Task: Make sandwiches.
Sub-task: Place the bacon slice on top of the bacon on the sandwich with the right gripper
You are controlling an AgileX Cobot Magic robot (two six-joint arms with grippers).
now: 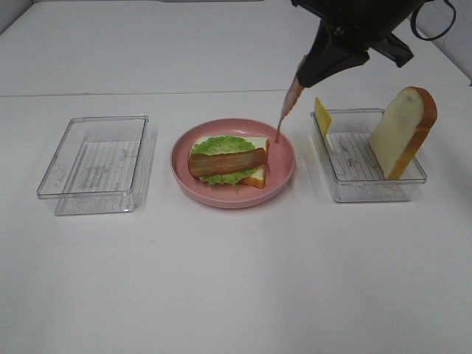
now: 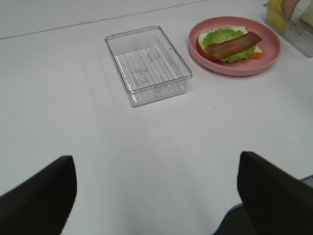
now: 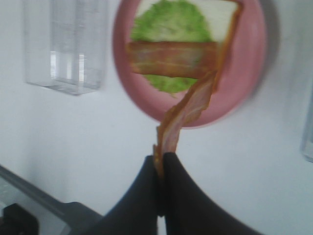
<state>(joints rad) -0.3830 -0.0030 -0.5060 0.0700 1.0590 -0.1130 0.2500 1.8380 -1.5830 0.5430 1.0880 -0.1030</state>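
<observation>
White tabletop point(image 1: 236, 295), a half-built sandwich point(image 1: 228, 164) on a pink plate point(image 1: 221, 200) at its middle
The right gripper point(image 3: 160, 169) is pinched tight on a bacon strip point(image 3: 188, 110) dangling over the plate; the left gripper point(image 2: 156, 161) gapes wide, holding nothing. Toward the right edge, a clear tray point(image 1: 369, 190) holds a leaning bread slice point(image 1: 402, 133) and a cheese slice point(image 1: 322, 116)

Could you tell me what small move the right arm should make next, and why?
Probably shift the right pincer toward the middle of the pink plate and lower it: the hanging bacon strip it pinches dangles near the plate's edge, not yet over the lettuce, where the laid bacon strip lies.
</observation>
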